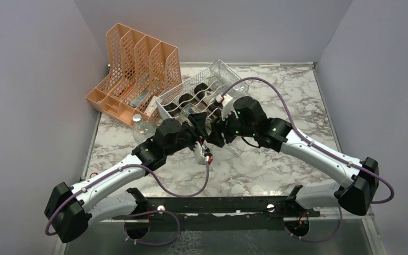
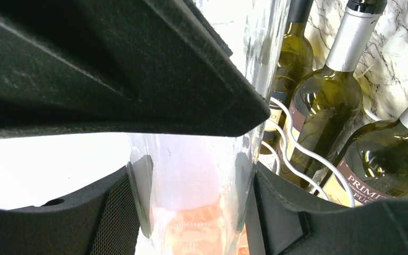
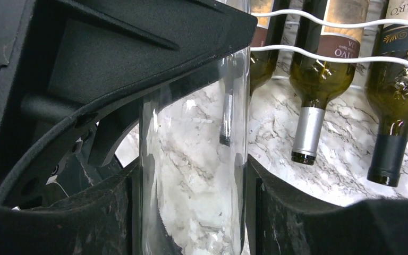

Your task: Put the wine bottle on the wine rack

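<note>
Left end effector (image 2: 191,215) and right end effector (image 3: 191,212) pinch clear wine bottle (image 2: 202,170); green bottles (image 2: 326,101) crowd wine rack (image 1: 219,70) alongside.

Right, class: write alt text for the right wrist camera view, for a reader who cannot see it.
A clear glass bottle fills the foreground, framed by the black fingers of the right pincer. Behind it, three green wine bottles lie across the white wire rack, necks nearest the camera, over a marble table.

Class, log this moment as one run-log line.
left end effector: shut on clear wine bottle | right end effector: shut on same bottle | wine rack: green bottles inside | status: bottle not yet racked
</note>
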`<action>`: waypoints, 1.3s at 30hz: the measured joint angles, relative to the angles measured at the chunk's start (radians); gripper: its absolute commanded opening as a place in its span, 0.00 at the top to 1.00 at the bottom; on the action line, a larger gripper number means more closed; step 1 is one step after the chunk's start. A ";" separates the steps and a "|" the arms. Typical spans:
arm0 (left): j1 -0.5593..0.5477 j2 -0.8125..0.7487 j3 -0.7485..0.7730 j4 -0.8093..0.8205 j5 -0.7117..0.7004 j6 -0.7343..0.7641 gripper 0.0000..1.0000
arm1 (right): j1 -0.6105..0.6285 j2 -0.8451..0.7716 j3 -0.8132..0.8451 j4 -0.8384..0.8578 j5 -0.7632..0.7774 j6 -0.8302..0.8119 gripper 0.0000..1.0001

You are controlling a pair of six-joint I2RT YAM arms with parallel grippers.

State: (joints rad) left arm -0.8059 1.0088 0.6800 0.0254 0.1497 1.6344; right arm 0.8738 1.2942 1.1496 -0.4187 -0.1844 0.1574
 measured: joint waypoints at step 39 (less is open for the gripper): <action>-0.001 -0.183 0.236 0.091 -0.444 -1.493 0.01 | -0.301 0.438 0.321 0.025 0.106 -0.120 0.99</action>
State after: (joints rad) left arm -0.8070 0.8261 0.9161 0.1162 -0.2939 0.1413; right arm 0.5728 1.7321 1.4704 -0.3939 -0.0788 0.0376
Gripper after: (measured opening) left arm 0.987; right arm 0.594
